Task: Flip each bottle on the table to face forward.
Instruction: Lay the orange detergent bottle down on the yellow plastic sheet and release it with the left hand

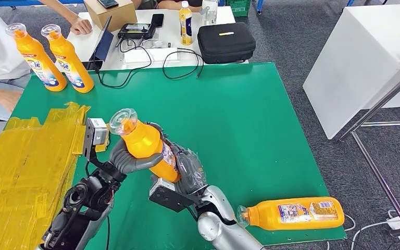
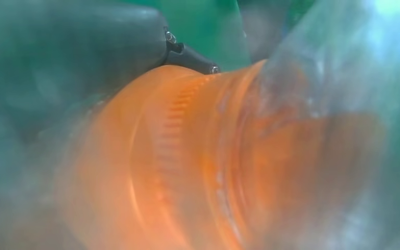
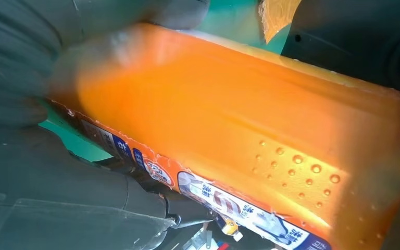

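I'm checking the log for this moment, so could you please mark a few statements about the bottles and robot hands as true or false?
1. Both robot hands hold one orange bottle. True: the left robot hand grips near its neck, the right robot hand its body.
2. A bottle lies on its side at the near table edge. True.
3. Three bottles stand at the far left corner. False: two standing bottles.
4. The table is blue. False: green.

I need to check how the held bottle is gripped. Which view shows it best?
Head view: the whole held bottle shows, tilted, with left hand and right hand around it. Left wrist view gives a blurred neck close-up; right wrist view, only its side and label edge.
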Controlling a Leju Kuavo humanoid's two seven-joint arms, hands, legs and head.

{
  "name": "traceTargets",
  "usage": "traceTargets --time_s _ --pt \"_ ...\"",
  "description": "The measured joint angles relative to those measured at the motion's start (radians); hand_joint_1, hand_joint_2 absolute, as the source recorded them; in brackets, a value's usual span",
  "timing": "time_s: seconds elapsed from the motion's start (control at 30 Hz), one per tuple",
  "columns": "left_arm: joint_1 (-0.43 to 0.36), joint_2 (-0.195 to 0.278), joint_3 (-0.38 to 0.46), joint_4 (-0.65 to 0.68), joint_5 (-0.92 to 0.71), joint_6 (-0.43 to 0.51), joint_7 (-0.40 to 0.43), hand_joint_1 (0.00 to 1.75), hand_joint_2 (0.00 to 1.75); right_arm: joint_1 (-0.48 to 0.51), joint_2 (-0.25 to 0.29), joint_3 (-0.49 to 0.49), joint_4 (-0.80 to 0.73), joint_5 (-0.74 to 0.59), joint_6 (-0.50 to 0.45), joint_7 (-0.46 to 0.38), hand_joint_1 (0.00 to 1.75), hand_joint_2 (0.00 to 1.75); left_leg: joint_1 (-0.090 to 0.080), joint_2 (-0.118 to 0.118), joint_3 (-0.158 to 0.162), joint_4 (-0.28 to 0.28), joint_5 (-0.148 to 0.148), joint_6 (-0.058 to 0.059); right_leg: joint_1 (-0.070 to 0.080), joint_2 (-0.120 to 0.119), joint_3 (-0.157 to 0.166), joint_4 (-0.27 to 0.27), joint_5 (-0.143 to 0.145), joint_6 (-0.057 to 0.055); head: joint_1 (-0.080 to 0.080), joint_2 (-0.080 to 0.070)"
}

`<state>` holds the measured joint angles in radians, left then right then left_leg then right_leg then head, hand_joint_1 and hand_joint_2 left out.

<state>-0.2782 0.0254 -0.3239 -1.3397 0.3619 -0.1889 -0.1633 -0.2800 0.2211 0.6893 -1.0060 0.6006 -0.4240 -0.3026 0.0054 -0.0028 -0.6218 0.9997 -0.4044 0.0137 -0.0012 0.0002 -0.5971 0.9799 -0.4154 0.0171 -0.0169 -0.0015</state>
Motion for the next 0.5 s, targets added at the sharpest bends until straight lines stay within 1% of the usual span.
traceTargets --time_s 0.1,0.13,0.23,0.27,0.4,0.5 --pt "0.000 -0.002 0.000 0.000 0.002 0.007 0.000 1.75 1.75 0.000 0.000 0.000 0.000 -0.006 -0.004 0.000 1.75 1.75 0.000 0.000 0.000 0.000 0.000 0.000 0.000 0.000 0.000 0.000 0.000 0.000 0.000 0.000" --pt "0.000 -0.002 0.000 0.000 0.003 0.011 0.000 1.75 1.75 0.001 0.000 0.000 0.000 -0.008 -0.005 0.000 1.34 1.75 0.000 0.000 0.000 0.000 0.000 0.000 0.000 0.000 0.000 0.000 0.000 0.000 0.000 0.000" --pt "0.001 -0.002 0.000 0.000 0.007 0.023 -0.001 1.75 1.75 0.008 0.000 -0.001 -0.006 -0.019 -0.016 -0.003 0.03 1.75 0.000 0.000 0.000 0.000 0.000 0.000 0.000 0.000 0.000 0.000 0.000 0.000 0.000 0.000" --pt "0.002 -0.003 0.000 0.000 0.008 0.028 -0.002 1.75 1.75 0.014 -0.001 -0.002 -0.013 -0.023 -0.023 -0.006 0.00 1.75 0.000 0.000 0.000 0.000 0.000 0.000 0.000 0.000 0.000 0.000 0.000 0.000 0.000 0.000" --pt "0.005 -0.005 0.013 -0.006 0.003 0.069 -0.016 1.75 1.75 0.060 -0.010 -0.006 -0.079 -0.047 -0.039 -0.018 0.00 1.75 0.000 0.000 0.000 0.000 0.000 0.000 0.000 0.000 0.000 0.000 0.000 0.000 0.000 0.000" --pt "0.012 -0.003 0.034 -0.019 -0.068 0.150 -0.039 1.75 1.75 0.111 -0.032 -0.019 -0.196 -0.093 -0.026 -0.029 0.00 1.75 0.000 0.000 0.000 0.000 0.000 0.000 0.000 0.000 0.000 0.000 0.000 0.000 0.000 0.000"
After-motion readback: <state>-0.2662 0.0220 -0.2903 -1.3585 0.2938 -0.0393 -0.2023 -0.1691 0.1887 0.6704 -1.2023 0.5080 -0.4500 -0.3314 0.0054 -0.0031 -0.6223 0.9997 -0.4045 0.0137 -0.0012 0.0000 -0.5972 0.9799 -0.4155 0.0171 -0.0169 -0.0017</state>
